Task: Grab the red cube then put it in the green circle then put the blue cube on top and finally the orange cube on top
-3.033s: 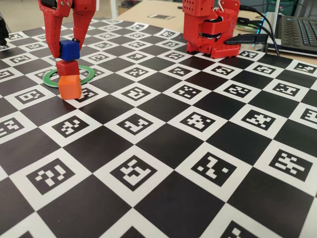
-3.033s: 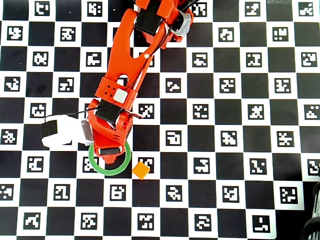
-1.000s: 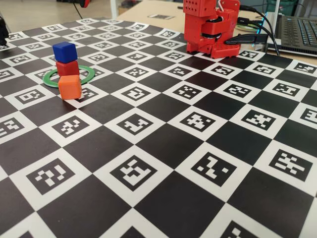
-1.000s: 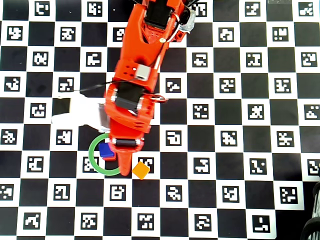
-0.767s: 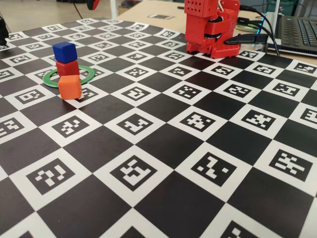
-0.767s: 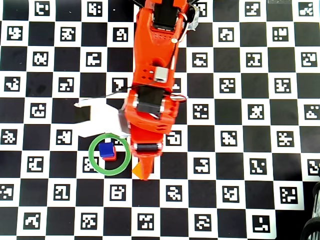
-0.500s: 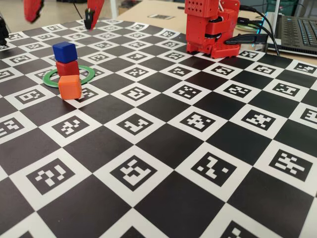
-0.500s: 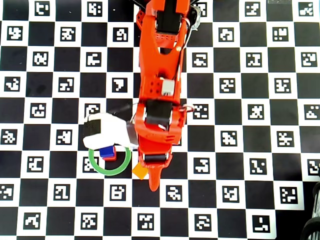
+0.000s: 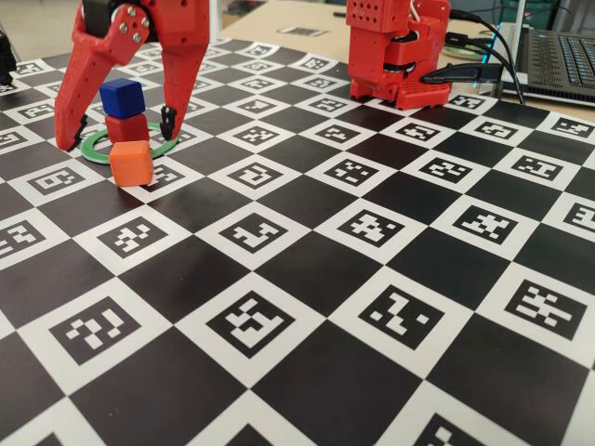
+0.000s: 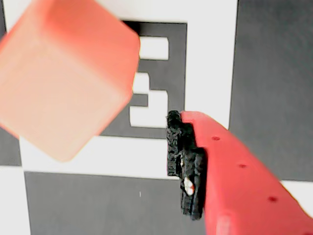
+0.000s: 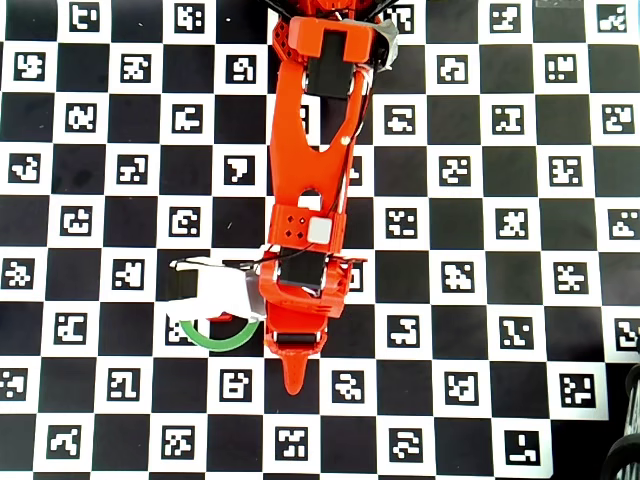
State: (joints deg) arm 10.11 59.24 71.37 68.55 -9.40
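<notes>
Checkered counter (image 9: 307, 269): carried everything, black and white marker squares.
Arm base (image 9: 395, 51): stood at the far edge in the fixed view.
Claw (image 9: 119, 130): spread wide, empty, its two tips low on either side of the stack.
Green circle (image 9: 98, 149): lay flat under the stack.
Red cube (image 9: 127, 127): sat inside the circle.
Blue cube (image 9: 122, 97): rested on the red one.
Orange cube (image 9: 131, 163): stood on the counter just outside the ring; likely light, stiff, smooth, best pinched on opposite flat faces.
</notes>
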